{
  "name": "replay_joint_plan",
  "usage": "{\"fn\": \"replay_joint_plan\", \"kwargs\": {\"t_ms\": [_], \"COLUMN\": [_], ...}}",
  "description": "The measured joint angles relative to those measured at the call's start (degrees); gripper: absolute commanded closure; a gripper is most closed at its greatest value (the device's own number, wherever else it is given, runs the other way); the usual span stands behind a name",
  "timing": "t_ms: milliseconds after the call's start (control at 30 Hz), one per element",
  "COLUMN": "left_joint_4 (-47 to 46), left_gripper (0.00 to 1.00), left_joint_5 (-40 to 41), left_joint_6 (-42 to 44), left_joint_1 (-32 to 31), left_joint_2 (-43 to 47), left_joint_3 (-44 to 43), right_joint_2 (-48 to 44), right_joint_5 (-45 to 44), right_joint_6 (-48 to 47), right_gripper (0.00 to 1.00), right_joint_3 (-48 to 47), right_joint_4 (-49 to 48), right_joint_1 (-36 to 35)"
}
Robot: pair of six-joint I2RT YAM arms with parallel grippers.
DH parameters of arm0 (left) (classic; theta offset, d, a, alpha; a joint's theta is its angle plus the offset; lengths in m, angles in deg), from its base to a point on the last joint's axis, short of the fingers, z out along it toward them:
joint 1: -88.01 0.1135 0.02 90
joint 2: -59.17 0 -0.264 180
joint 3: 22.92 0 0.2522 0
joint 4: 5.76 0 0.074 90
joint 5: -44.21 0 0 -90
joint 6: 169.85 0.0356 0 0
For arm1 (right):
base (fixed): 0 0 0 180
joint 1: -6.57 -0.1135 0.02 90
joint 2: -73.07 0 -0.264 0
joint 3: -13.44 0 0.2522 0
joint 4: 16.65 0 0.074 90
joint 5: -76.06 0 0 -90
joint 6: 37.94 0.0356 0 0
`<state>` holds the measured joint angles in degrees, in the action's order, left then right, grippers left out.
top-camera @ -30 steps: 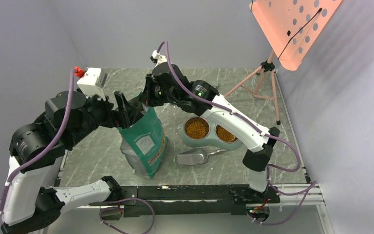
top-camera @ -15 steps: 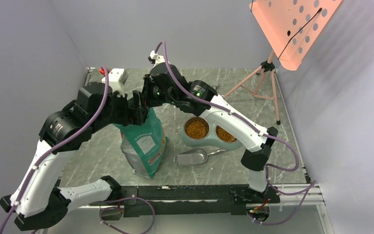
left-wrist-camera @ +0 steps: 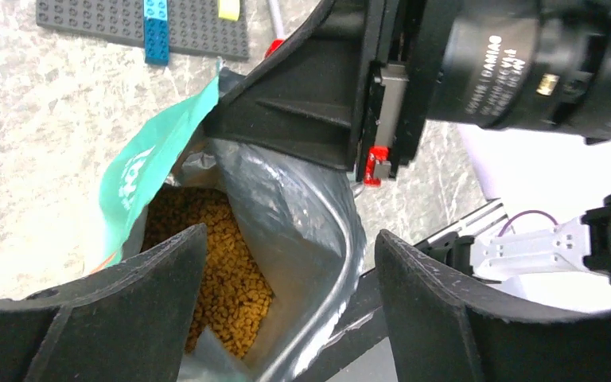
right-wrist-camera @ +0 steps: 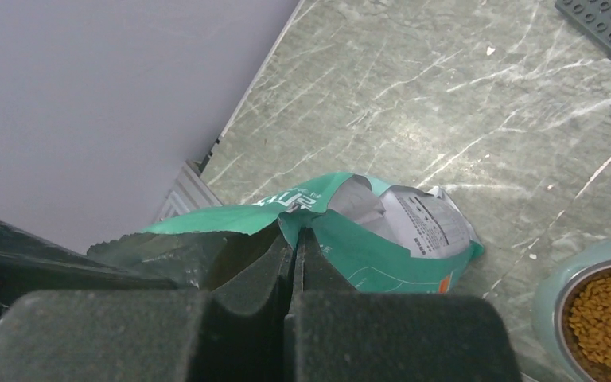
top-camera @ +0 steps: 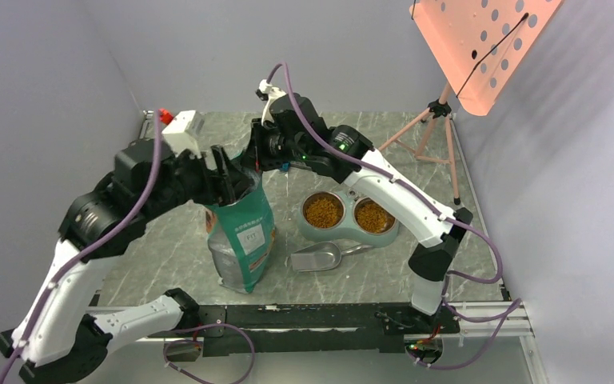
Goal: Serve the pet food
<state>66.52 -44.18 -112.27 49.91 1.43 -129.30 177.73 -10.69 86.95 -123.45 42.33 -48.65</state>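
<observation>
Pinches top edge of upright pouch with right end effector, jaws fully closed on it. Holds left end effector spread wide at the open mouth, silver rim between fingers, nothing clamped. Shows kibble heaped inside pouch, more filling both bowls of dish just right of it. Leaves scoop lying on surface by dish front, apart from pouch.

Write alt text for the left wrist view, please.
An open teal, silver-lined pet food pouch shows orange-brown dry kibble pellets inside, straddled by the open black left claw. The black right claw pinches the pouch's rim at the top; a grey studded building plate lies on the marble table beyond.
</observation>
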Motion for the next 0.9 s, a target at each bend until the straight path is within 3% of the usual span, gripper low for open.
{"fn": "replay_joint_plan", "kwargs": {"t_ms": [133,233,333,433,700,833,900], "left_joint_4": [-0.4,-0.6,-1.8,-2.1,-4.2,-3.7,-3.1], "left_gripper": [0.29,0.3,0.43,0.48,0.58,0.73,0.76], "left_joint_5": [0.4,0.3,0.1,-1.1,-6.3,-6.2,-5.5], "left_joint_6": [-0.3,-1.3,-2.7,-3.5,-0.5,1.0,1.8], "left_joint_1": [-0.2,-0.2,-0.2,-0.2,-0.2,-0.2,-0.2], "left_joint_2": [5.8,11.7,18.0,21.8,14.8,11.4,10.8], "left_joint_3": [0.0,0.3,4.0,9.0,13.8,12.9,12.7], "right_joint_2": [-0.6,-0.6,-0.6,0.0,1.3,1.2,1.2], "right_joint_5": [-0.1,-0.2,0.0,0.3,1.8,1.9,1.9], "right_joint_6": [-2.0,-2.4,-1.8,-1.0,0.5,0.5,0.5], "right_gripper": [1.0,1.0,1.0,1.0,1.0,1.0,1.0], "right_joint_3": [0.5,0.5,0.2,-1.7,-2.9,-2.9,-2.9], "right_joint_4": [-0.1,-0.1,0.3,2.1,2.4,2.4,2.4], "right_joint_1": [-0.1,0.0,0.1,0.3,0.9,0.9,0.9]}}
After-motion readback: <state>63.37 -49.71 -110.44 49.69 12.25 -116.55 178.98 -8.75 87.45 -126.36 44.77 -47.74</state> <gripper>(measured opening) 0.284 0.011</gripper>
